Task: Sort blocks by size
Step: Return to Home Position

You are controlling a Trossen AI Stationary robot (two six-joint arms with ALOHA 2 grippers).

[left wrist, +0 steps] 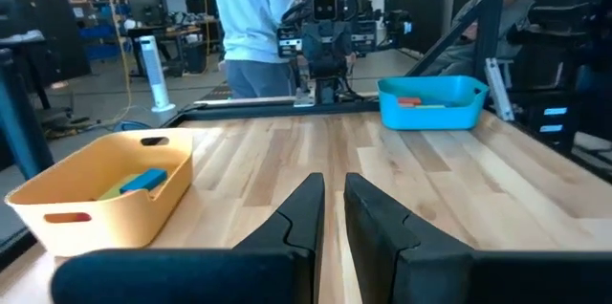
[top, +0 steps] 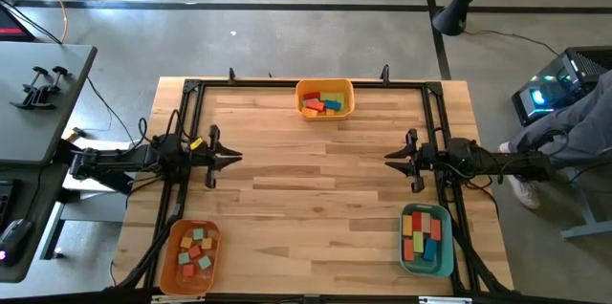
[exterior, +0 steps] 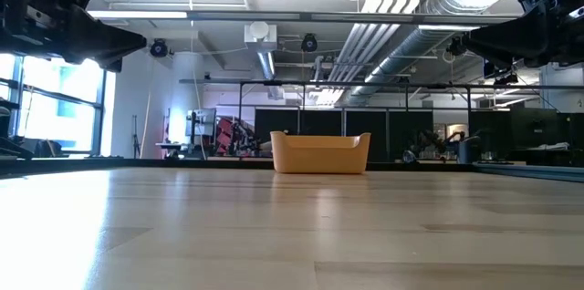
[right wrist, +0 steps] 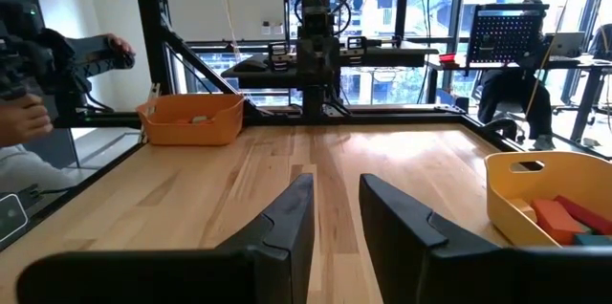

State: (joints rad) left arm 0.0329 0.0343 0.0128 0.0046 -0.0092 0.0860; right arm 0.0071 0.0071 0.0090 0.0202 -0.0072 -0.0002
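You have the left gripper (top: 232,158) hanging above the table (top: 316,189) near its left edge, pointing inward toward the middle. Its wrist view shows the two fingers parted by a narrow slit, with bare wood showing through and nothing between them. The right gripper (top: 390,160) faces it from near the right edge, well apart from it. Its fingers stand a little wider and are likewise empty.

You can see all the blocks (top: 322,103) sitting inside bins, with none on the open wood. The yellow bin (top: 325,83) stands at the middle of the far edge and holds red, orange and blue pieces. The orange bin (top: 163,264) sits at the near left corner, beside the left arm's base, and holds small square pieces. The teal bin (top: 450,242) sits at the near right corner and holds longer bars in red, yellow, green, orange and blue.

A person (left wrist: 251,17) in a light top stands beyond the table on the right arm's side
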